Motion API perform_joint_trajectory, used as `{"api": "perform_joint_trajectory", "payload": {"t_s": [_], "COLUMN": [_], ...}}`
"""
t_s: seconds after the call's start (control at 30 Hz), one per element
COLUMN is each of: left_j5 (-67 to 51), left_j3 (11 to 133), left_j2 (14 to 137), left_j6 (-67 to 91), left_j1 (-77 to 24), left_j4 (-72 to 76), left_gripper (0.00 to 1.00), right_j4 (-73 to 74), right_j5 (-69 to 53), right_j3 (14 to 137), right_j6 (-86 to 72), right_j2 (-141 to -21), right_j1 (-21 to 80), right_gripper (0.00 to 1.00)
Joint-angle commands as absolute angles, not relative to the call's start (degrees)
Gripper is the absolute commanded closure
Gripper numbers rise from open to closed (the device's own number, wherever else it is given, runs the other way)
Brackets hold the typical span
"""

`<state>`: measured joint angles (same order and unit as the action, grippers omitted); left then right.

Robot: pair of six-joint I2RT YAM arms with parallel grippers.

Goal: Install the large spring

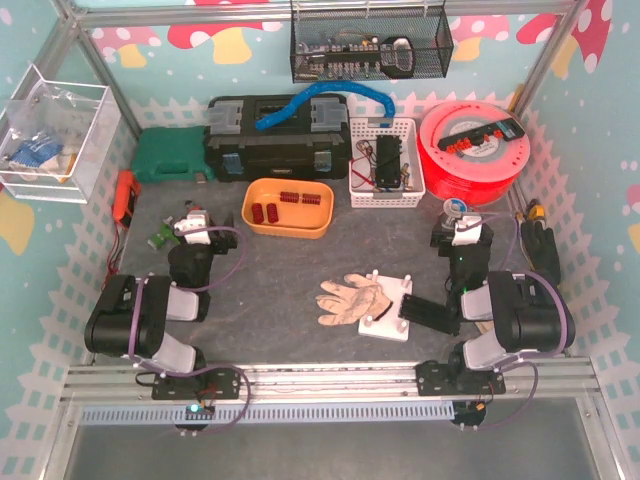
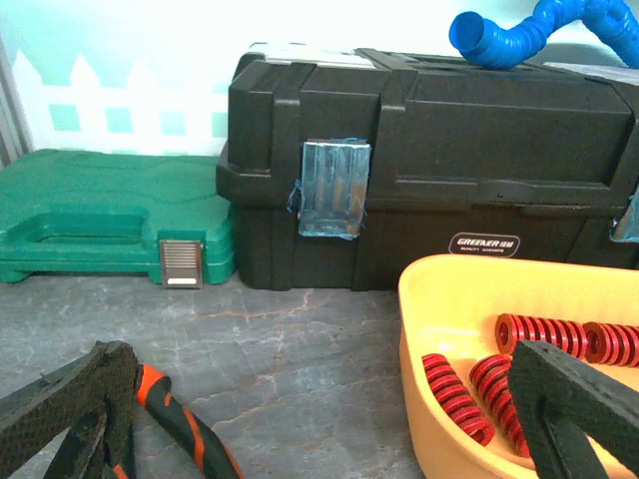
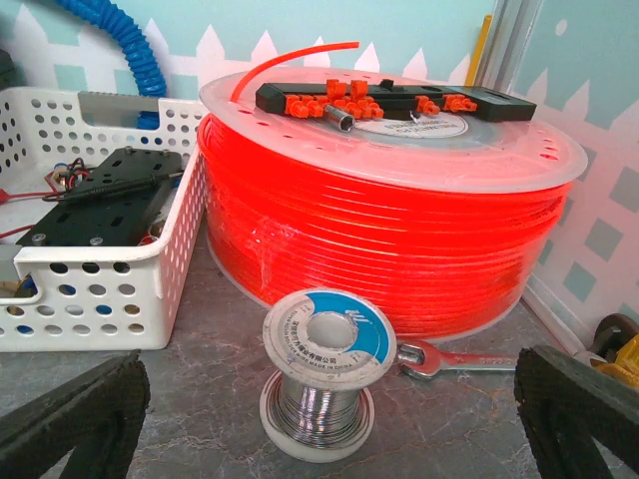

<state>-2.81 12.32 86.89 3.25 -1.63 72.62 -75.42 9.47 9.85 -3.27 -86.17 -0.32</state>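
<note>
Nearest the bases, the plate with its upright pegs lay in front of the right arm, a glove touching its left edge. No spring sat on any peg, so I judged the job to be at its first step: fetching a spring. The left gripper hovered just left of the tray, its fingers spread wide with nothing between them; pliers lay by its left finger. The right gripper was likewise wide open and empty, facing a solder reel, with the red spool and the basket behind. The large springs lay at the left end of the tray, two side by side, apart from a row of smaller springs further in. The next move, as I read it, called for the left arm to swing right over the rim, set its jaws astride one large spring, and close without nudging its neighbour. The toolbox stood behind the tray
</note>
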Motion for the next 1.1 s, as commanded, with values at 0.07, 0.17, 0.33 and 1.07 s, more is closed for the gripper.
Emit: {"api": "perform_joint_trajectory", "payload": {"t_s": [0.07,0.17,0.33,1.07], "left_j5": [-3.1,-3.1,-3.1,-5.8], "left_j3": [13.1,13.2,13.1,31.4], "left_j2": [87.4,87.4,87.4,63.5], "left_j6": [3.8,3.8,3.8,24.8], "left_j1": [-1.5,-1.5,-1.5,-1.7], "left_j4": [72.6,72.7,72.7,22.3], "left_gripper": [0.01,0.01,0.01,0.01], "right_j4": [-76.7,-76.6,-76.7,-33.1], "right_j5": [10.2,10.2,10.1,-2.5], "right_j3": [10.5,10.5,10.5,26.2], "right_j6": [-3.0,-3.1,-3.0,-15.3], "right_j2": [-86.5,-86.5,-86.5,-59.8], "right_j1": [0.1,0.1,0.1,0.1], "right_gripper": [0.01,0.01,0.01,0.01]}}
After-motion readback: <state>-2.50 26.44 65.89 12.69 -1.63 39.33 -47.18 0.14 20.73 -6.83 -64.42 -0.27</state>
